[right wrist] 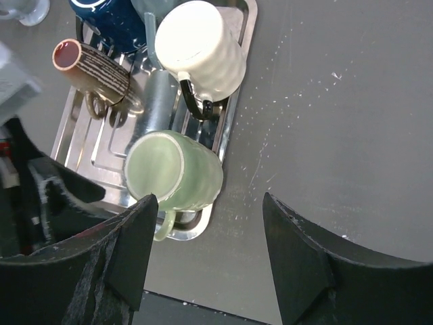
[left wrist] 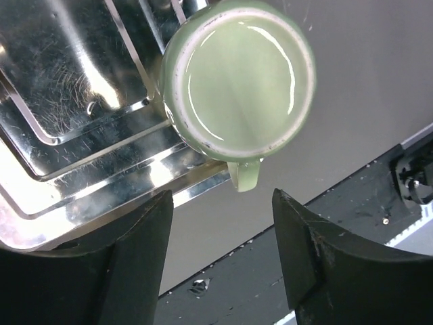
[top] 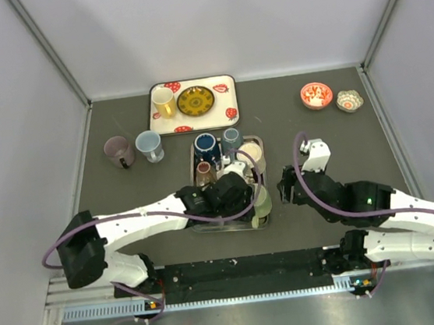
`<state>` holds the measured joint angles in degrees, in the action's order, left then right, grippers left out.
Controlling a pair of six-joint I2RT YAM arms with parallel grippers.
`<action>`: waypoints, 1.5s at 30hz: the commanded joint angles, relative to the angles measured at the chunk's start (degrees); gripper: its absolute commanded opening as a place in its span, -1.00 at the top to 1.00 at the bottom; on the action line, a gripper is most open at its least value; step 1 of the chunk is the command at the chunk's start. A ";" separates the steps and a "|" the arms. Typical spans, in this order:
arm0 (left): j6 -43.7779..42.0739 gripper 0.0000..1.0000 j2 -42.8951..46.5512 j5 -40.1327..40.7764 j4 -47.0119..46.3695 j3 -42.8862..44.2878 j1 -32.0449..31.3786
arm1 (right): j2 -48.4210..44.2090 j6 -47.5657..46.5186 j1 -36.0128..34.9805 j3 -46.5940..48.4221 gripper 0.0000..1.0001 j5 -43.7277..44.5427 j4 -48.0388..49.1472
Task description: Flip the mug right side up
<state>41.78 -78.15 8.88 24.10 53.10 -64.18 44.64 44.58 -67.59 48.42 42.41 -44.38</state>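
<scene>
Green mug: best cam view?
Right wrist: the green mug shows side wall, end face and handle, at a corner of the metal tray. Left wrist gives only an end face and handle. Top external: the left arm hides part of it.

green mug (right wrist: 174, 170): apparently base-up, at tray (right wrist: 95, 145) corner | tool (right wrist: 206, 200): fingers apart, empty

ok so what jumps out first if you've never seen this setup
The pale green mug stands out first, sitting base up on the near right corner of the shiny metal tray. The left gripper is open close by and not touching it. The rest of the tray is crowded with other mugs, including a cream mug and a brown striped mug.
</scene>
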 commanded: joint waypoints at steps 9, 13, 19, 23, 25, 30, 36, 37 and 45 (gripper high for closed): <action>-1.61 -0.37 -7.54 -0.36 -0.81 4.90 -0.24 | -2.37 0.77 0.62 -1.93 -0.28 -1.37 -0.36; -2.23 -0.33 -9.47 -1.15 -0.98 7.10 -0.24 | -2.54 1.30 0.62 -2.54 -0.28 -1.72 -0.36; -2.93 -0.22 -11.67 -2.03 -0.98 8.42 -0.15 | -2.72 1.04 0.62 -2.63 -0.28 -1.81 -0.36; -2.76 -0.14 -12.03 -1.86 -0.90 7.81 -0.24 | -2.81 0.95 0.71 -2.63 -0.28 -1.81 -0.36; -2.84 -0.10 -11.94 -1.77 -0.98 7.46 -0.15 | -2.72 0.95 0.71 -2.72 -0.28 -1.81 -0.36; -3.28 0.08 -12.55 -1.94 -0.81 7.81 -0.24 | -2.46 1.04 0.71 -2.98 -0.28 -1.90 -0.36; -3.28 0.11 -13.35 -2.64 -1.33 7.63 -0.24 | -2.63 1.13 0.71 -3.07 -0.28 -2.16 -0.44; -3.28 0.11 -13.34 -2.73 -1.33 7.54 -0.24 | -2.72 1.13 0.71 -3.07 -0.28 -2.16 -0.36; -3.63 0.25 -13.70 -3.08 -1.51 7.46 -0.24 | -2.19 1.39 0.80 -3.25 -0.28 -2.16 -0.36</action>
<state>38.98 -91.46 6.37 24.21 59.59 -64.25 42.72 45.23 -67.33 45.34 40.12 -45.08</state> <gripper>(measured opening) 0.426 0.639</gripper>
